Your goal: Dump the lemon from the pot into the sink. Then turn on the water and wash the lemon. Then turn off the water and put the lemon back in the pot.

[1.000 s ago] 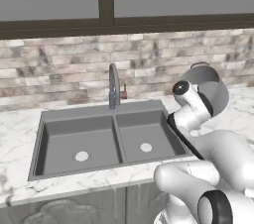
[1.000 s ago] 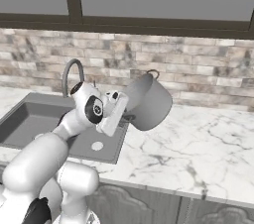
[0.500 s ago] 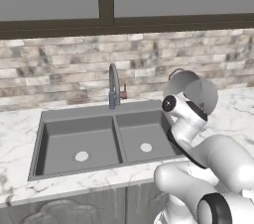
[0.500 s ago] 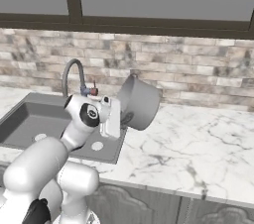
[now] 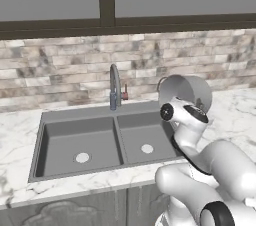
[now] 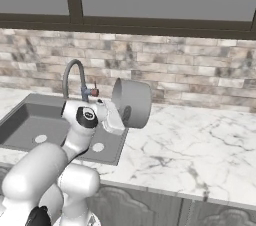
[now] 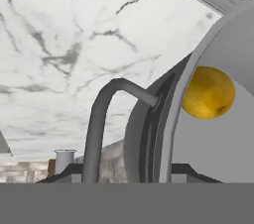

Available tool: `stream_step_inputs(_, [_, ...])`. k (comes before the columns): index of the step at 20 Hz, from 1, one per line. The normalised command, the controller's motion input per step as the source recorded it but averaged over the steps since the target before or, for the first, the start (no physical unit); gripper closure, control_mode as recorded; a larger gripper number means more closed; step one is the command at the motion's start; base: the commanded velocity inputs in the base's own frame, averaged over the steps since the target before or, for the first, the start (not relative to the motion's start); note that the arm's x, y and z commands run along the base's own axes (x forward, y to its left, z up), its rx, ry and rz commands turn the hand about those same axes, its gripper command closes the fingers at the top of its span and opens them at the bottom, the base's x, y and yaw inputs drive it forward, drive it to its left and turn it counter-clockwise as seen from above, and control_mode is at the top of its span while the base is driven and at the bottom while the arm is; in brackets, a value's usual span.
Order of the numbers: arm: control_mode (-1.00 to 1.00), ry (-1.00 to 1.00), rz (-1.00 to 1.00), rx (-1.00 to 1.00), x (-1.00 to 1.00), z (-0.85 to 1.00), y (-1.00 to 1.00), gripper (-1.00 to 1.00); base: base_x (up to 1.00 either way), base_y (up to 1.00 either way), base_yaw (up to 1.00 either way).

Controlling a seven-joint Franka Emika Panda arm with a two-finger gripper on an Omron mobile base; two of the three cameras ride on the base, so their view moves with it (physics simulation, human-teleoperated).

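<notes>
My gripper (image 6: 123, 115) is shut on the rim of the grey metal pot (image 6: 133, 103), with one fingertip on either side of the wall, as the hand view shows. The pot (image 5: 188, 91) hangs in the air, tipped onto its side, over the counter just right of the sink (image 5: 75, 116). Its mouth faces the faucet. The yellow-orange lemon (image 7: 208, 92) lies inside the pot (image 7: 218, 134) against its inner wall. Both basins of the sink (image 6: 26, 104) are bare, with a pale drain in each.
The arched grey faucet (image 5: 115, 88) with its red side handle (image 5: 125, 93) stands behind the sink's divider; no stream runs from it. Marble counter (image 6: 200, 145) spreads to the right, and a brick wall with a window rises behind.
The pot in my gripper has swung left from over the counter toward the sink and tipped further onto its side.
</notes>
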Motion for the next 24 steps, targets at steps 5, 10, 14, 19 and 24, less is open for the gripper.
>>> stream_step_inputs(5, [-1.00, 0.12, 0.09, -0.32, 0.28, 0.19, 0.00, 1.00, 0.00, 0.00, 0.00])
stream_step_inputs(10, [-1.00, 0.13, 0.01, -0.29, 0.50, 0.24, 0.01, 1.00, 0.00, 0.00, 0.00])
stream_step_inputs(14, [-1.00, 0.15, 0.00, -0.21, 0.50, 0.03, 0.18, 1.00, 0.00, 0.00, 0.00])
stream_step_inputs(19, [-1.00, 0.08, 0.00, -0.07, 0.50, 0.00, 0.36, 1.00, 0.00, 0.00, 0.00])
stream_step_inputs(24, [-1.00, 0.00, 0.00, -0.02, 0.48, 0.04, 0.29, 1.00, 0.00, 0.00, 0.00])
